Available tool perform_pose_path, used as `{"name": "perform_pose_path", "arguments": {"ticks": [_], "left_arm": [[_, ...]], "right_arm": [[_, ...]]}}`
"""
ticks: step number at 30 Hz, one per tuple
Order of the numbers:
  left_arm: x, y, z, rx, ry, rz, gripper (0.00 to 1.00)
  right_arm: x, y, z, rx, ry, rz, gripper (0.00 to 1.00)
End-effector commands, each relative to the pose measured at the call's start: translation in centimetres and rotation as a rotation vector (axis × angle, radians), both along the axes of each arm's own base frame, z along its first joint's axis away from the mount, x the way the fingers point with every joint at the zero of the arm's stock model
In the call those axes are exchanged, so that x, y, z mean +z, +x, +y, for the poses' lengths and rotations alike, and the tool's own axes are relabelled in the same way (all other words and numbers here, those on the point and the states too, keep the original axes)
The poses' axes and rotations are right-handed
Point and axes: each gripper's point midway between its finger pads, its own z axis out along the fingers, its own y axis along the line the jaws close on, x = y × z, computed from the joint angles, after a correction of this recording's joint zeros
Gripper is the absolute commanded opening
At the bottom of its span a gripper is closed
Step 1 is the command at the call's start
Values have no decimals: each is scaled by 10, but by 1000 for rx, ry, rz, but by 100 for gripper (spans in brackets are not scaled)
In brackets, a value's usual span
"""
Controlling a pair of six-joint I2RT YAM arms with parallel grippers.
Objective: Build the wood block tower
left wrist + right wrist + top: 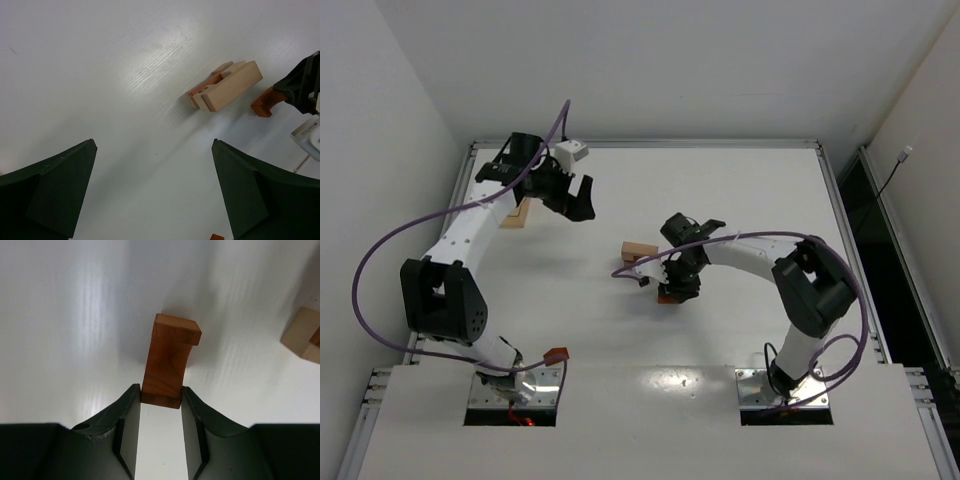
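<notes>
White tabletop (740,190), mid-frame: right gripper (160,394) pinches just the end of a reddish-brown block (167,357), near the pale block cluster (227,90). Left gripper (154,145) hangs wide open, empty, upper left. Risk: shallow hold lets block pivot or slip.

You've got: left arm (470,235) & right arm (750,245), white tube links w/ black joint housings | purple cable (356,285) looping off each | fingers (50,195) dark, wedge-shaped | white cam box (572,152) | silver base plates (545,385)
</notes>
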Motion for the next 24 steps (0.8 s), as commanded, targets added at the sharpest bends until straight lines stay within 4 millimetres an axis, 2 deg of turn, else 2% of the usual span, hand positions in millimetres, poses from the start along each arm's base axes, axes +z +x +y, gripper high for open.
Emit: {"name": "perform_pose_path", "arguments": {"ticks": [1, 7, 8, 10, 11, 13, 14, 15, 16, 18, 19, 20, 22, 23, 24], "left_arm": [[45, 1, 2, 36, -63, -152, 99], [72, -8, 11, 118, -90, -328, 99], [77, -11, 11, 117, -96, -356, 99], [80, -14, 13, 117, -94, -426, 99], [94, -22, 15, 110, -98, -491, 99], [99, -30, 15, 88, -73, -551, 99], [101, -37, 9, 30, -39, -587, 99], [103, -45, 8, 3, -19, -610, 99], [95, -56, 8, -46, 6, -587, 99], [96, -74, 1, -220, 94, -680, 99], [99, -90, 2, -290, 142, -735, 99], [79, -106, -2, -380, 187, -726, 99], [73, -114, 5, -476, 325, -852, 99], [78, -129, 8, -516, 366, -932, 99], [58, -135, 12, -588, 434, -973, 99]], "right_arm": [[40, -11, 11, 43, 85, 9, 0], [94, -44, 16, 104, 189, 190, 0], [107, -47, 23, 122, 235, 210, 0], [120, -58, 16, 100, 239, 285, 0], [130, -60, 20, 116, 270, 296, 0], [142, -67, 13, 99, 275, 349, 0], [150, -70, 17, 119, 304, 358, 0], [155, -74, 11, 99, 304, 382, 0], [156, -71, 10, 99, 321, 378, 0], [156, -69, 6, 65, 317, 389, 0], [161, -71, 8, 61, 341, 398, 0], [163, -69, 8, 48, 357, 403, 0], [173, -62, 13, 8, 414, 423, 0], [177, -61, 15, 4, 430, 429, 0], [178, -59, 17, -20, 438, 447, 0]]}}
